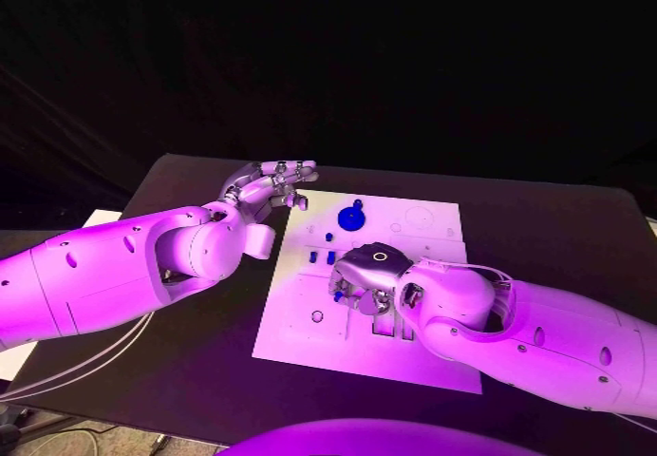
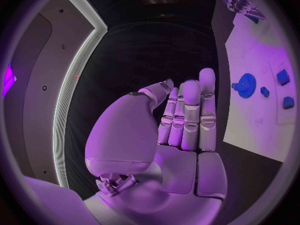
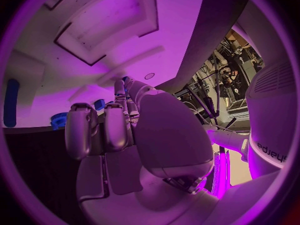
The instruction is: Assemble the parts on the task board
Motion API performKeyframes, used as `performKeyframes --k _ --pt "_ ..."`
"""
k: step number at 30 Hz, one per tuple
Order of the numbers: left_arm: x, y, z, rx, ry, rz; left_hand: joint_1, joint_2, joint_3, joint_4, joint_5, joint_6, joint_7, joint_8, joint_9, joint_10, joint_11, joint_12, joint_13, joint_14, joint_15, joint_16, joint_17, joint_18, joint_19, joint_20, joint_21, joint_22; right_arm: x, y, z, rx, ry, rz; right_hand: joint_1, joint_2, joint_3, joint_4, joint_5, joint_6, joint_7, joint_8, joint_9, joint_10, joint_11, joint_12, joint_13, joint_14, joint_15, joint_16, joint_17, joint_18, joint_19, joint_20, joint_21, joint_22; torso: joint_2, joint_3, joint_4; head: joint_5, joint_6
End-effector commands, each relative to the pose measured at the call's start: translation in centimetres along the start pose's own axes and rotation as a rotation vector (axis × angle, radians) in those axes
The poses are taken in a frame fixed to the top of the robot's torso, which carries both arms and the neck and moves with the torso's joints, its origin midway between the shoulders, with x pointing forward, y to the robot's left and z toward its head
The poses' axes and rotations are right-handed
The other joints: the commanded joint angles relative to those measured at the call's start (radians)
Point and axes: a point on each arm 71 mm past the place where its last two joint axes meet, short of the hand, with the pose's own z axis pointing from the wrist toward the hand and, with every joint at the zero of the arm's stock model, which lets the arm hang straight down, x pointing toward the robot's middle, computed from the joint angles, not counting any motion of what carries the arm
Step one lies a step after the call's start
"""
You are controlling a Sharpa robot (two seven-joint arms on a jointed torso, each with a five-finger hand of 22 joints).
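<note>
The white task board [image 1: 424,366] lies mid-table. A blue gear [image 1: 352,218] stands near its far edge, with three small blue parts [image 1: 322,256] just nearer. My right hand [image 1: 367,280] hovers over the board's middle, fingers curled down, and pinches a small blue part [image 3: 125,79] at its fingertips; that part [image 2: 253,19] also shows in the left wrist view. My left hand [image 1: 274,180] is raised beside the board's far left corner. Its fingers [image 2: 190,115] are straight and it holds nothing. The gear [image 2: 245,82] and small blue parts [image 2: 282,76] appear beyond it.
Recessed slots [image 1: 387,323] in the board lie under my right forearm, and a small ring-shaped hole [image 1: 318,316] sits near the left edge. A long blue piece [image 3: 11,102] shows at the rim of the right wrist view. Black table [image 1: 205,380] surrounds the board.
</note>
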Motion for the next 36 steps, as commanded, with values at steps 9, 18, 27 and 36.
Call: performKeyframes --k 9,18,27,36 --pt "0.3 0.0 0.0 0.000 0.025 -0.009 -0.003 0.002 -0.008 -0.003 -0.004 -0.006 0.000 0.005 -0.001 -0.010 -0.001 0.006 0.001 -0.006 0.001 -0.003 -0.005 0.012 0.001 0.001 -0.007 -0.002 0.7 -0.1 -0.1 0.018 0.054 -0.033 -0.017 -0.005 0.001 -0.002 0.006 0.004 0.002 0.001 0.002 0.001 0.007 -0.004 -0.001 0.044 0.009 0.000 -0.002 0.008 -0.002 0.008 -0.002 0.026 0.000 -0.0005 -0.0002 0.002 -0.002" --pt "0.3 0.0 0.0 -0.001 0.025 -0.009 -0.003 0.002 -0.008 -0.003 -0.004 -0.006 0.000 0.005 -0.001 -0.010 -0.001 0.006 0.001 -0.006 0.001 -0.003 -0.005 0.012 0.001 0.001 -0.007 -0.002 0.7 -0.3 0.0 0.035 0.034 -0.015 -0.083 -0.060 -0.041 0.006 0.014 -0.181 0.025 -0.002 -0.043 -0.180 0.057 -0.001 -0.003 0.030 0.064 -0.026 -0.040 0.028 -0.067 0.050 -0.066 -0.056 -0.001 -0.0005 -0.0002 0.003 -0.003" --pt "0.2 0.0 0.0 -0.005 0.028 -0.010 -0.002 0.003 -0.009 -0.003 -0.004 -0.006 0.000 0.005 -0.002 -0.011 -0.001 0.007 0.001 -0.007 0.001 -0.003 -0.006 0.012 0.001 0.001 -0.008 -0.003 0.1 -0.5 -0.6 0.028 -0.053 0.010 -0.082 -0.051 -0.083 -0.005 0.012 -0.208 0.026 0.002 -0.043 -0.212 0.064 0.029 0.001 0.023 0.067 -0.040 -0.064 0.035 -0.078 0.063 -0.087 -0.080 0.000 0.0009 0.0004 0.001 0.001" --pt "0.0 0.0 -0.1 -0.009 0.033 -0.007 -0.003 0.003 -0.009 -0.003 -0.004 -0.006 0.001 0.005 -0.002 -0.011 -0.001 0.007 0.001 -0.007 0.001 -0.003 -0.006 0.011 0.001 0.001 -0.008 -0.003 -1.6 -2.0 -2.9 0.040 -0.145 0.041 -0.079 -0.033 -0.084 -0.007 0.017 -0.149 0.034 0.013 -0.036 -0.149 0.045 0.077 0.003 0.033 0.052 -0.014 -0.037 0.021 -0.032 0.051 -0.045 -0.026 -0.001 0.0001 -0.0008 -0.007 0.008"
